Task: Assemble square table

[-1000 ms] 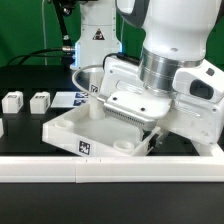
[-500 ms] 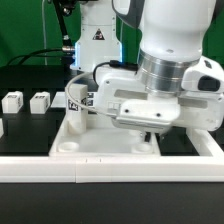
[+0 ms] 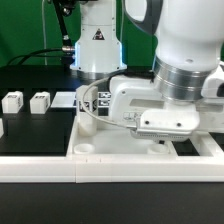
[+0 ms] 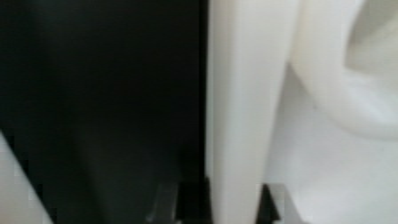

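Note:
The square table's top [image 3: 98, 146] is a large white slab with raised rims and a round corner socket. It lies against the front rail at the middle of the exterior view. My gripper [image 3: 165, 137] reaches down onto the slab's right part, and the big white hand hides most of it. In the wrist view the gripper [image 4: 226, 205] is shut on the slab's thin white rim [image 4: 240, 100], with a dark finger on either side. Two small white block legs [image 3: 12, 101] [image 3: 39, 101] stand at the exterior view's left, apart from the slab.
A long white rail [image 3: 110, 170] runs along the front edge, touching the slab. The marker board [image 3: 62, 99] lies flat to the right of the legs. Another white piece [image 3: 2, 127] shows at the left border. The robot base [image 3: 97, 45] stands at the back.
My gripper has carried the slab toward the exterior view's right and turned it. Its front tag no longer shows. The legs have not moved.

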{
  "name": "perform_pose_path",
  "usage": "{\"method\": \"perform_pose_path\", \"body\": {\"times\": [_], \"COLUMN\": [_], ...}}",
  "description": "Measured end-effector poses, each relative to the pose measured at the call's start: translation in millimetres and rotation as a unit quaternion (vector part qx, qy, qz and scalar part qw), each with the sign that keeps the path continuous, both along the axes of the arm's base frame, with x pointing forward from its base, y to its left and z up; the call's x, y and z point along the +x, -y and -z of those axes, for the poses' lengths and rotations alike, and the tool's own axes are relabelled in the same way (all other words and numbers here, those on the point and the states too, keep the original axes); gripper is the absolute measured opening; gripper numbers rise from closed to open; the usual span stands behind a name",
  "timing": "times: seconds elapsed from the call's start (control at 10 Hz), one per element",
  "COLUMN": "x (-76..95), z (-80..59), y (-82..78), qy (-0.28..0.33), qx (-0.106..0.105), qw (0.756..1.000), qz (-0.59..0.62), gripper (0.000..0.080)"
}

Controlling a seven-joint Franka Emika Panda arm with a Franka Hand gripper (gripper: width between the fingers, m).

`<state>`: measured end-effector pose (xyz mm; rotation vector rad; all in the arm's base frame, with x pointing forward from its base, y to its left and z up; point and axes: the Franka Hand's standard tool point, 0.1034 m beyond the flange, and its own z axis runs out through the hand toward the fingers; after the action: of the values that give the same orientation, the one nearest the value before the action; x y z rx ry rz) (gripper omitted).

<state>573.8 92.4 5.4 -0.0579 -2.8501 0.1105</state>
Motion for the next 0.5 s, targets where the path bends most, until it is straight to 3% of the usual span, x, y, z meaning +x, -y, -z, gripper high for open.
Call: {"method": "perform_pose_path", "body": {"times": [0.5], "x": [-0.1], "z": [0.2], "y": [3.6], "qy": [0.0], "qx": [0.0], "qw": [1.0], "qz": [0.004], "gripper": [0.0054]}}
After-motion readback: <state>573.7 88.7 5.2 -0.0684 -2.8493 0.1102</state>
